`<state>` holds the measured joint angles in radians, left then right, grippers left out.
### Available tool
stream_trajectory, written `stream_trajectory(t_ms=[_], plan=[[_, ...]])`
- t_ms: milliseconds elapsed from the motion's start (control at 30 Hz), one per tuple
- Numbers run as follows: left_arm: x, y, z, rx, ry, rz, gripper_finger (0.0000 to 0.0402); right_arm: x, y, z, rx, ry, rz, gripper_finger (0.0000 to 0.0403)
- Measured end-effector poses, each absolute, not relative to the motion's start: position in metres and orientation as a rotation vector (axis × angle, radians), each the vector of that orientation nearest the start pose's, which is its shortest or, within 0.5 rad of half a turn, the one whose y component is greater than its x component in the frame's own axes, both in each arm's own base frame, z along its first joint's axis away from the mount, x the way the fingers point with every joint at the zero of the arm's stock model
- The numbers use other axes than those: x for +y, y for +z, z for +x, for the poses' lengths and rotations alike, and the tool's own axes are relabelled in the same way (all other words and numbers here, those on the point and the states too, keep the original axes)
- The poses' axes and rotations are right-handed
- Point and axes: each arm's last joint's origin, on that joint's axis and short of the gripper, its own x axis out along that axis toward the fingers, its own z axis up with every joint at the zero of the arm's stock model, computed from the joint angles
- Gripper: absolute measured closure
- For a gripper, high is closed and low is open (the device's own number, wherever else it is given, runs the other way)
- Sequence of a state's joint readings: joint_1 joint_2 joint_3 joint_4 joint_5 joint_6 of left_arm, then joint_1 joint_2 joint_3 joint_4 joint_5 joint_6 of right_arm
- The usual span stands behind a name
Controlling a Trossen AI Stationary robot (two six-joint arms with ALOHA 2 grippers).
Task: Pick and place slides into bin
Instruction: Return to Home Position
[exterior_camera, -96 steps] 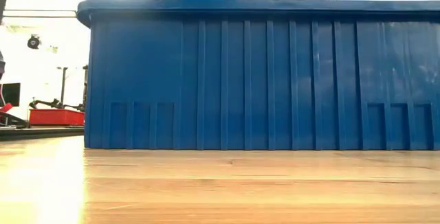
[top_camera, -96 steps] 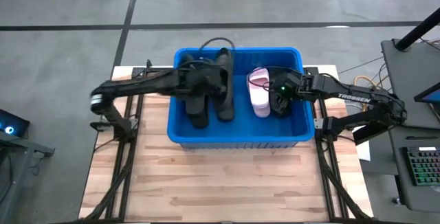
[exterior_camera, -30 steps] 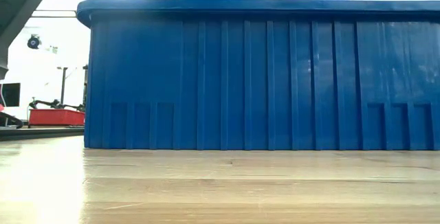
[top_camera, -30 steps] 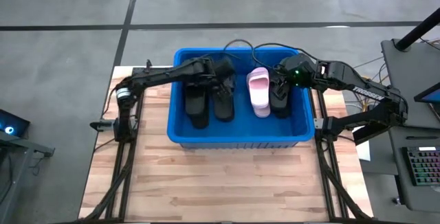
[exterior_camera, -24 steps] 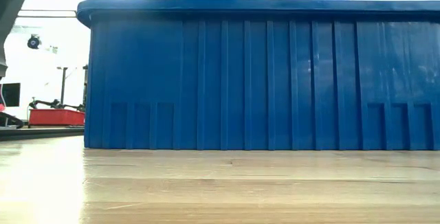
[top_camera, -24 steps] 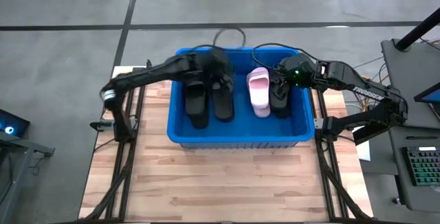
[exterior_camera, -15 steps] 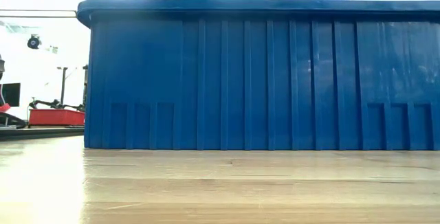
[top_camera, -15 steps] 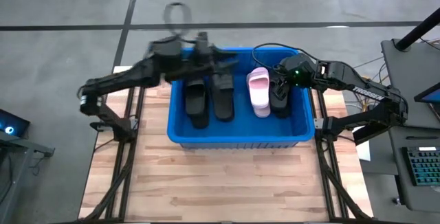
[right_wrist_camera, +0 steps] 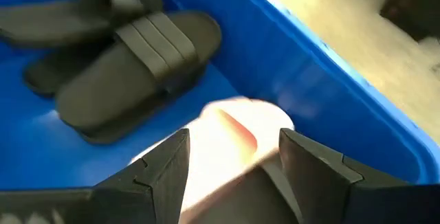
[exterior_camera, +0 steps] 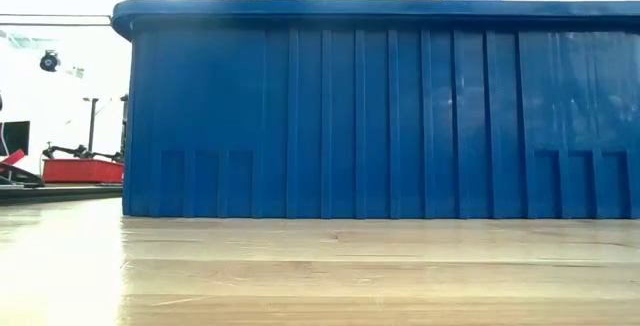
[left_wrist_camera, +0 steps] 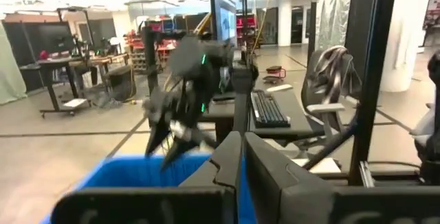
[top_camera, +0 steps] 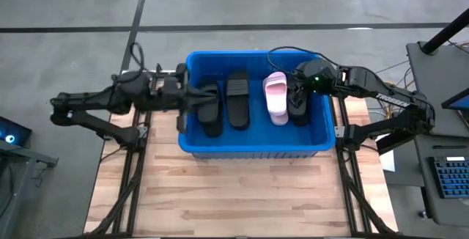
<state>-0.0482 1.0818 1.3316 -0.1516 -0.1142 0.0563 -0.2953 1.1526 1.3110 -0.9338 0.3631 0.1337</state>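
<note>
The blue bin point(top_camera: 253, 149) stands on the wooden table, and its near wall point(exterior_camera: 380, 116) fills the low view. On its floor lie two black slides point(top_camera: 237, 102) side by side, a pale pink slide point(top_camera: 275, 98) and another black slide point(top_camera: 297, 108) at the right. My left gripper point(top_camera: 192, 100) is shut and empty. It points level over the bin's left rim point(left_wrist_camera: 130, 176). My right gripper point(right_wrist_camera: 234, 159) hovers open above the pink slide point(right_wrist_camera: 237, 131), with the black pair point(right_wrist_camera: 137, 52) beyond it.
Bare wooden tabletop point(top_camera: 242, 195) stretches from the bin to the near edge. A desk with a keyboard point(top_camera: 447, 177) stands right of the table. The room with desks and chairs point(left_wrist_camera: 330, 73) shows behind the right arm point(left_wrist_camera: 192, 80).
My left gripper has risen out of the bin and drawn back toward the table's left edge. It has tipped from pointing down to level, and its fingers have stayed together. The black slides stay where they lay. My right gripper has risen.
</note>
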Motion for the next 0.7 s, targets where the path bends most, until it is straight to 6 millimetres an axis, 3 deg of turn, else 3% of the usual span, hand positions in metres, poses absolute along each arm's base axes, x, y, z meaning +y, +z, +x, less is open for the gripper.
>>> stream_trajectory(t_ms=[300,467,700], plan=[[-0.005,0.36,0.134,-0.164,0.014,-0.064,0.0401,-0.049,0.4,0.225,0.437,-0.548,0.073,0.0188],[-0.004,0.303,0.114,-0.252,0.007,-0.141,0.0401,-0.04,0.416,0.234,0.25,-0.496,0.075,0.0188],[-0.005,0.26,0.092,-0.366,-0.034,-0.004,0.0402,-0.03,0.425,0.238,0.141,-0.405,0.13,0.0188]])
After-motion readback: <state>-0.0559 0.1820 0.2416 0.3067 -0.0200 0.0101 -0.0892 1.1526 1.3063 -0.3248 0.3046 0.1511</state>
